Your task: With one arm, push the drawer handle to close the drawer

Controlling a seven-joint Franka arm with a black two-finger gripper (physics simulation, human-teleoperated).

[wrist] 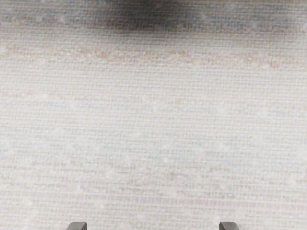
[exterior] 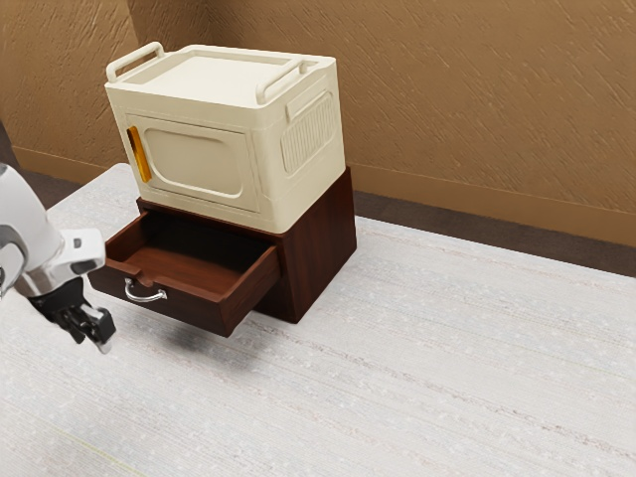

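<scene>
In the exterior view, a rough, tan-brown plaster wall (exterior: 477, 99) spans ten to three o'clock, bending near eleven. Below run a smooth brown baseboard (exterior: 556, 211) and dark brown floor (exterior: 556, 241). The pale, streaked, woven-textured tabletop (exterior: 447, 368) spreads toward six o'clock, softly lit.

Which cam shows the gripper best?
Exterior view: it shows the gripper from the side with the hand above, jaws apart, clear of the drawer handle. The wrist view has its two tips, wide apart, at the lower edge.

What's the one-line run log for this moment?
drawer: open | handle: untouched | pincer: open, empty, near drawer front | cream cabinet: atop wooden unit
</scene>
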